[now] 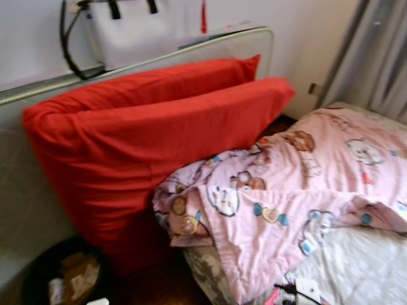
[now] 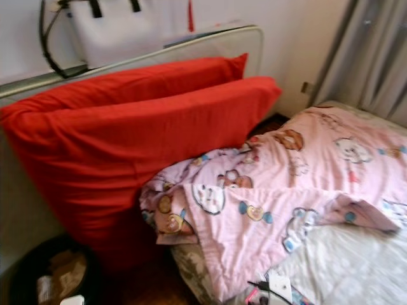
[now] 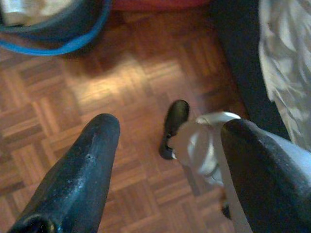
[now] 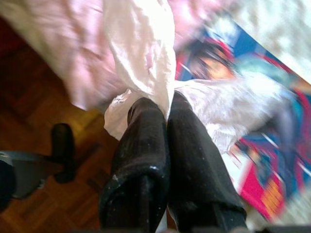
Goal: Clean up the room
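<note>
1. On the bed [image 1: 362, 267] lies one pink blanket with cartoon animals [image 1: 299, 184]. It is crumpled, and its long way runs from the red cushion across toward the grey curtain [image 1: 381, 57]. One folded corner hangs over the bed's edge near the floor.
2. One big red cushion [image 1: 146, 133], folded double, stands on its long edge. It leans against the pale upright mattress with a thin piped rim [image 1: 254, 38]. Its long way runs along the mattress, and its far end points toward the curtain.
3. One white bag with black straps [image 1: 127, 28] stands on the top edge of the upright mattress.
4. One round dark bin with paper scraps inside [image 1: 63, 273] sits on the floor, just beside the red cushion's lower corner.
5. At the near edge of the bed [image 1: 296, 293] show the white and black top of the right gripper and a pink part of a picture sheet.
6. The right gripper [image 4: 167, 114] has its two black fingers pressed together on one thin white crinkly piece of cloth or plastic [image 4: 141, 53]. That piece hangs beside the pink blanket, above the brown wooden block floor [image 4: 34, 111]. A bright picture sheet [image 4: 262, 145] lies just beside it.
7. The left gripper [image 3: 167, 131] hangs over the wooden floor with its two fingers wide apart and nothing between them. The bin's blue rim [image 3: 53, 46] is near it.
</note>
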You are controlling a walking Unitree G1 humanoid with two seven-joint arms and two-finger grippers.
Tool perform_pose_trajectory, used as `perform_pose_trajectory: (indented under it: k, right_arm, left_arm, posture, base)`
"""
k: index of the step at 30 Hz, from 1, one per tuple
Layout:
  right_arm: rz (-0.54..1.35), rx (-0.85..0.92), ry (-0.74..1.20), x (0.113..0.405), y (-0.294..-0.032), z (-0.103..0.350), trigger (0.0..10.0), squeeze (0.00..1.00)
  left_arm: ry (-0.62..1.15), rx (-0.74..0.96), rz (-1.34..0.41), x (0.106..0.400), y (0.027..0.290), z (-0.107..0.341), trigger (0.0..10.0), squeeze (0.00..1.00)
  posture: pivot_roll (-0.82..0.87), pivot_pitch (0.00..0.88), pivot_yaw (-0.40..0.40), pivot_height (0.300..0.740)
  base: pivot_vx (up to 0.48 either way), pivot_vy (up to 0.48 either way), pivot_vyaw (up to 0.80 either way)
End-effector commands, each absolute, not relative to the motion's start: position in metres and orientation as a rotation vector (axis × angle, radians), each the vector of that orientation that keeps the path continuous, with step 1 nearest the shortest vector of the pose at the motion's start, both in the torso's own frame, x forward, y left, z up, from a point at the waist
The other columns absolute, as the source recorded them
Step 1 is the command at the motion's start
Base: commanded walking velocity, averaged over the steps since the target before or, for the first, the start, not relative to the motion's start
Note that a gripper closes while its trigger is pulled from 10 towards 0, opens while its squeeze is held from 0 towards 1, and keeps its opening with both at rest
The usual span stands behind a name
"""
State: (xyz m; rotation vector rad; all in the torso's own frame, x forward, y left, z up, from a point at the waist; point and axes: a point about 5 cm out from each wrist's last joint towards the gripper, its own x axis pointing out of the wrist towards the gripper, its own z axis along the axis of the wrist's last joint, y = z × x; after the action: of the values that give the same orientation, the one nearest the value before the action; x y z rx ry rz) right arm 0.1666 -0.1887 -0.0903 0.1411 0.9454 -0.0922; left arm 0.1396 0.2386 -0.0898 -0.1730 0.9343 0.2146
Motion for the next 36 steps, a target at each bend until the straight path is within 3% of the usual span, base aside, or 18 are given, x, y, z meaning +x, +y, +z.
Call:
perform_pose_trajectory:
  k: [1, 14, 36]
  right_arm:
    - [-0.105, 0.148, 0.951, 0.164, -0.192, -0.091, 10.0, 0.0]
    - [-0.13, 0.167, 0.955, 0.164, -0.194, -0.091, 10.0, 0.0]
    - [-0.134, 0.173, 0.956, 0.165, -0.193, -0.091, 10.0, 0.0]
  left_arm:
    - [0.936, -0.178, 0.208, 0.141, 0.234, -0.091, 10.0, 0.0]
    - [0.91, -0.19, 0.18, 0.171, 0.206, -0.086, 10.0, 0.0]
    - [0.893, -0.184, 0.191, 0.186, 0.212, -0.079, 10.0, 0.0]
  posture:
    - [0.01, 0.0, 0.001, 0.726]
    - [0.01, 0.022, 0.0, 0.726]
    - [0.01, 0.03, 0.0, 0.726]
  base:
    - [0.0, 0.292, 0.54]
    - [0.0, 0.332, 0.04]
    - [0.0, 0.428, 0.0]
